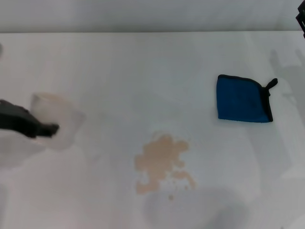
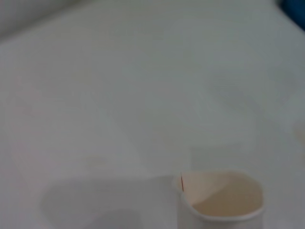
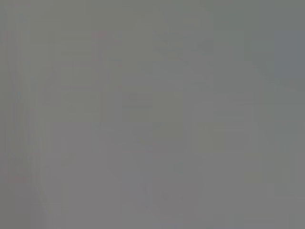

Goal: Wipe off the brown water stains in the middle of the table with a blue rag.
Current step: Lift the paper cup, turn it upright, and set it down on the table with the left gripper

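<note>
White counter (image 1: 143, 67) fills the head view from edge to edge, plain and matte, with little on it. Largest of what it carries is the stain (image 1: 162, 163), a tan blotch near the middle and toward the robot, with loose droplets trailing off its near edge. Well apart from it, farther back and to the right, lies the rag (image 1: 243, 99), folded flat and square, black-edged, its loop sticking out at the far right corner, untouched. On the left a white paper cup (image 1: 56, 117) is gripped by the left pincer (image 1: 40, 128), whose dark fingers close across the cup's wall; the left wrist view shows the cup's open mouth (image 2: 221, 195) with what looks like a tan tint inside. Smallest is the right pincer (image 1: 301, 19), a dark sliver at the far right corner, so whether it is wide or narrow cannot be told, and its wrist view shows nothing but grey. The risks seem these: a squeeze too hard could crumple the cup and spill any leftover liquid, making a second stain; a tilted release could tip it. The right arm has a long reach to the rag, and a shallow pinch on flat cloth could slip or only drag it. A poorly held rag might smear the droplets outward instead of lifting them.
</note>
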You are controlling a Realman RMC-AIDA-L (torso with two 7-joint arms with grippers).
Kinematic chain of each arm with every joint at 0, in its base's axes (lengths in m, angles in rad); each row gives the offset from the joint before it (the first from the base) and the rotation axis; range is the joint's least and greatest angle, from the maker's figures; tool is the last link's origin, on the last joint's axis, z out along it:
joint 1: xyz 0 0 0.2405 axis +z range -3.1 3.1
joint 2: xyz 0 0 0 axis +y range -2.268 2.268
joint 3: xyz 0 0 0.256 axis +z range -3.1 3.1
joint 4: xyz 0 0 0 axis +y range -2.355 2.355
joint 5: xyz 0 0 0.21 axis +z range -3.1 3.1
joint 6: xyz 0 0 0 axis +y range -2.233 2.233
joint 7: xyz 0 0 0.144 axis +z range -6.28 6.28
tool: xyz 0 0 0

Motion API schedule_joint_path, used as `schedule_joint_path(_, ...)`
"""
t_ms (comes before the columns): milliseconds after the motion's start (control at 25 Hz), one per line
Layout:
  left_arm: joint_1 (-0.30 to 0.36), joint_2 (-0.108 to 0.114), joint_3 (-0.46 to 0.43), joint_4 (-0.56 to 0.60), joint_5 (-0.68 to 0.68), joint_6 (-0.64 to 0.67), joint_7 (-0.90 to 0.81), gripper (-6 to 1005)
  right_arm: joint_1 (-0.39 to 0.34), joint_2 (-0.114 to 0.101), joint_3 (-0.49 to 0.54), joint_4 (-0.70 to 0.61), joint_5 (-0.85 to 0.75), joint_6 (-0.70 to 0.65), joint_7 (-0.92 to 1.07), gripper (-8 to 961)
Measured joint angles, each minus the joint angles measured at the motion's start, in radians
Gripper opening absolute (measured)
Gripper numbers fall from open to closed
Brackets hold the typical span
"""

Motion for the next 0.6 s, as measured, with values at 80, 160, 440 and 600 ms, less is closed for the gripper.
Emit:
schedule_joint_path(80, 0.032, -0.001, -0.006, 0.009, -0.004, 0.079, -0.015, 585, 0.000, -0.001, 0.000, 0.001, 0.000, 0.000, 0.000, 795)
schedule_joint_path(160, 0.059, -0.001, -0.003, 0.017, -0.006, 0.135, -0.023, 584, -0.002, -0.002, 0.000, 0.001, 0.000, 0.000, 0.000, 795)
schedule_joint_path(440, 0.172, -0.003, 0.033, 0.015, -0.019, 0.422, -0.026, 580, -0.002, -0.001, 0.000, 0.002, 0.001, 0.000, 0.000, 795)
schedule_joint_path(600, 0.240, -0.002, 0.125, -0.017, -0.020, 0.656, -0.021, 577, -0.004, 0.000, 0.013, 0.002, 0.002, 0.000, 0.000, 795)
